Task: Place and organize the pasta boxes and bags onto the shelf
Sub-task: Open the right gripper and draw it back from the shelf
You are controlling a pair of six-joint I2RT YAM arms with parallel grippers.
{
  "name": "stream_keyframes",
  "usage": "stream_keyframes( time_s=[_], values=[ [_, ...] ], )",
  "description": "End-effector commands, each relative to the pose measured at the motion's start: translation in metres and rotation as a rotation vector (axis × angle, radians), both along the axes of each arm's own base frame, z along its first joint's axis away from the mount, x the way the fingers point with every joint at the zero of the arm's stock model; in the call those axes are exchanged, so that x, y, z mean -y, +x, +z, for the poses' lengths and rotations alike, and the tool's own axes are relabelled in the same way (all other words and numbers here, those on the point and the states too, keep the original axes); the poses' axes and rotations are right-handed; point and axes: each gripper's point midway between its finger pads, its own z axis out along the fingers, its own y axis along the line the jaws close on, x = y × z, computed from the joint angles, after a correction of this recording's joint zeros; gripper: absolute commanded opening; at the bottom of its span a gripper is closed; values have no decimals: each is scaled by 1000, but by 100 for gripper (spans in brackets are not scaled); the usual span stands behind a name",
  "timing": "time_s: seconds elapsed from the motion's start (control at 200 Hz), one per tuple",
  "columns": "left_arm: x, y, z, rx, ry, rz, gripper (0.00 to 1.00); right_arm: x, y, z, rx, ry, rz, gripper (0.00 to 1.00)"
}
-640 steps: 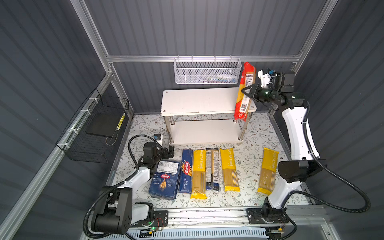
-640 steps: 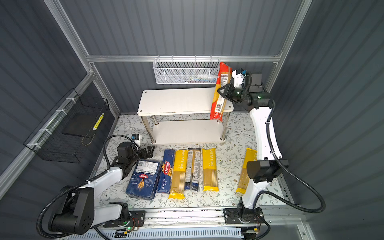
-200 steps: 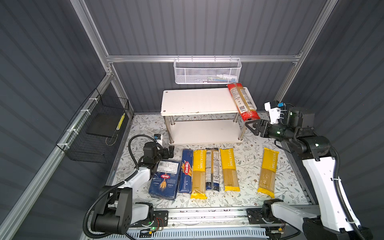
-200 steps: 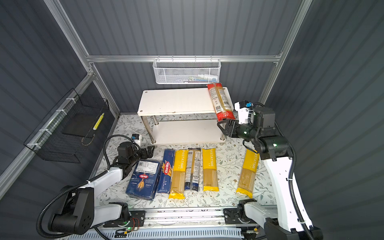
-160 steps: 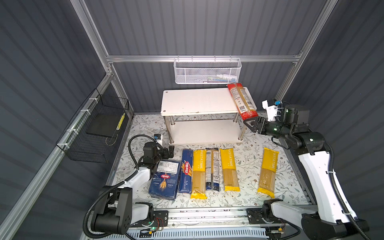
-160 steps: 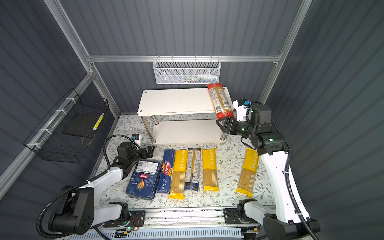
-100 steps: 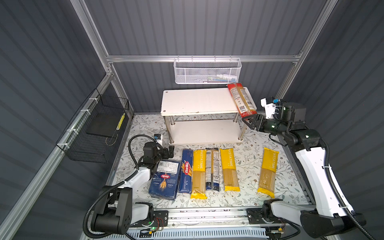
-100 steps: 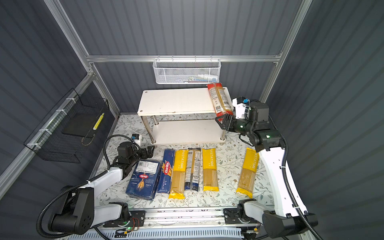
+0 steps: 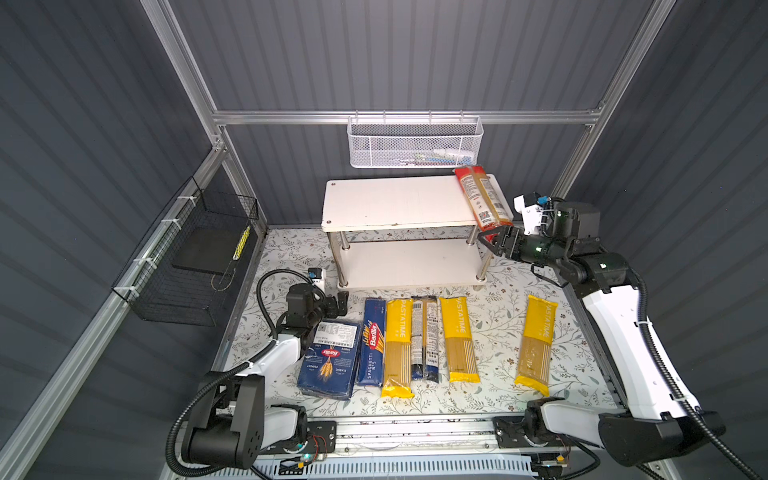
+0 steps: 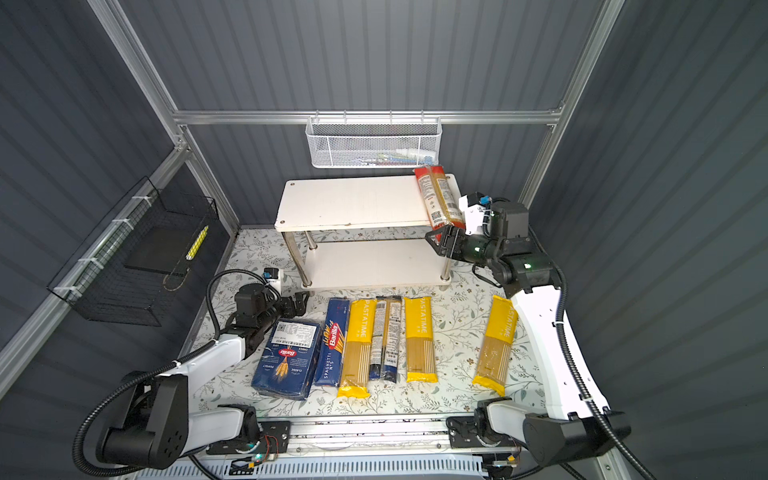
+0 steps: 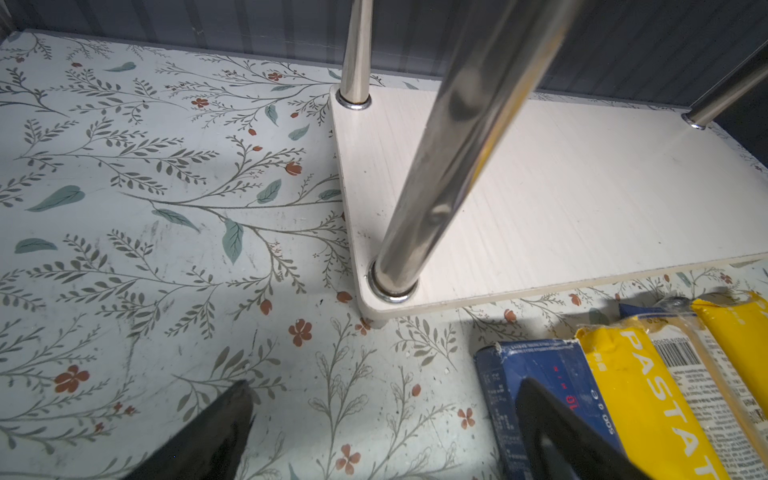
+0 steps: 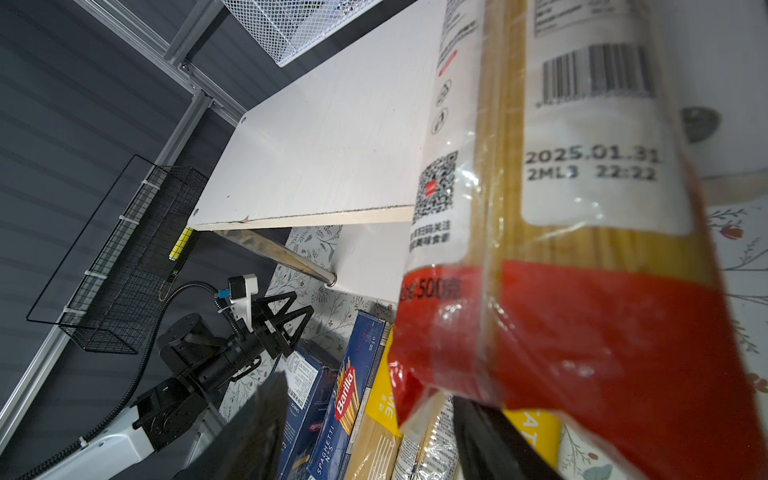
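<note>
**One red bag is on the shelf, the rest are on the bench**

The flowery bench is the biggest thing here. At its back stands the shelf, with two white boards and shiny posts.

In front of the shelf, most of the pasta lies flat in a row on the bench. From the left arm's side come the wide blue box, the narrow blue box, the first yellow bag, the dark-ended bag and the second yellow bag. They lie close together, side by side. The third yellow bag lies apart from them, nearer the right arm.

The red-ended bag lies on the top board, at the end by the right arm. Its near red end sticks out past the board's front edge.

The right fingers are right at that red end. They stand partly apart and do not squeeze the bag. I cannot tell if they touch it.

The left fingers sit low over the bench, between the wide blue box and the shelf's corner post. They are spread wide with nothing in them.
</note>
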Motion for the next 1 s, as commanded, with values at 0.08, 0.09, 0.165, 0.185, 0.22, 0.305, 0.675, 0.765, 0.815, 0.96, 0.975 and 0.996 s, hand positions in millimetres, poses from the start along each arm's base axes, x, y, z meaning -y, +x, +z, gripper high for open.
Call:
stream_keyframes(
  time_s=[0.08,0.09,0.165,0.185,0.22,0.305,0.675,0.765,0.815,0.96,0.975,0.996],
  values=[
    [0,0,8,26,3,0,99,-9,3,13,46,17,26,65],
    [1,0,9,28,2,-1,100,-9,4,13,46,18,27,65],
    [0,-1,8,27,3,0,100,-12,5,16,50,16,35,65],
    [0,-1,8,30,3,0,100,-12,5,16,51,15,34,65],
    [0,-1,9,31,3,0,100,-12,6,17,55,14,33,65],
    [0,-1,9,33,2,1,100,-11,6,18,58,9,25,65],
    [0,-1,8,30,2,2,100,2,-13,-12,-19,-58,-17,69],
    [0,-1,9,35,2,4,99,5,-20,-19,-31,-67,-30,70],
    [0,-2,9,34,1,4,99,7,-24,-22,-35,-69,-37,70],
    [-1,-2,9,35,0,9,100,11,-32,-36,-63,-80,-50,71],
    [-1,-2,9,35,-1,9,100,11,-32,-38,-68,-82,-51,71],
    [-1,-2,10,36,-1,9,100,12,-32,-41,-76,-85,-53,71]
  ],
)
